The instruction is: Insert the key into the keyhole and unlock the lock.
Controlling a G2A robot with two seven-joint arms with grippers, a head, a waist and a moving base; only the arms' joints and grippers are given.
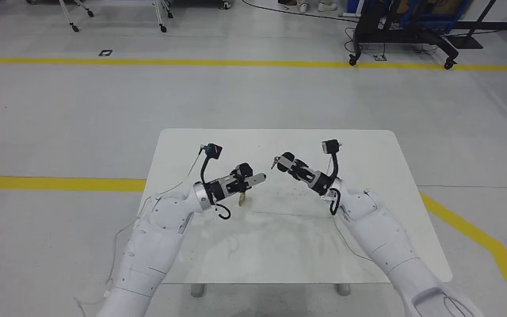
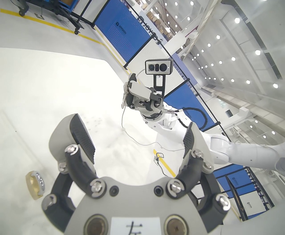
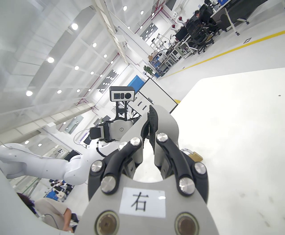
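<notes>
Key [image 2: 124,98] in R fingers [image 3: 165,126], lock [image 2: 33,185] on tbl [image 1: 356,158].

The arms [image 1: 162,230] are white with black cables [image 2: 204,118]. Left gripper [image 2: 133,122] and right gripper [image 3: 148,120] are grey, with black pads [image 2: 81,133] and silver screws [image 2: 71,148].

A pale grey floor [image 1: 238,95] carries yellow lines [image 1: 238,61]; blue partitions [image 2: 115,33] stand under ceiling lights [image 2: 237,20].
</notes>
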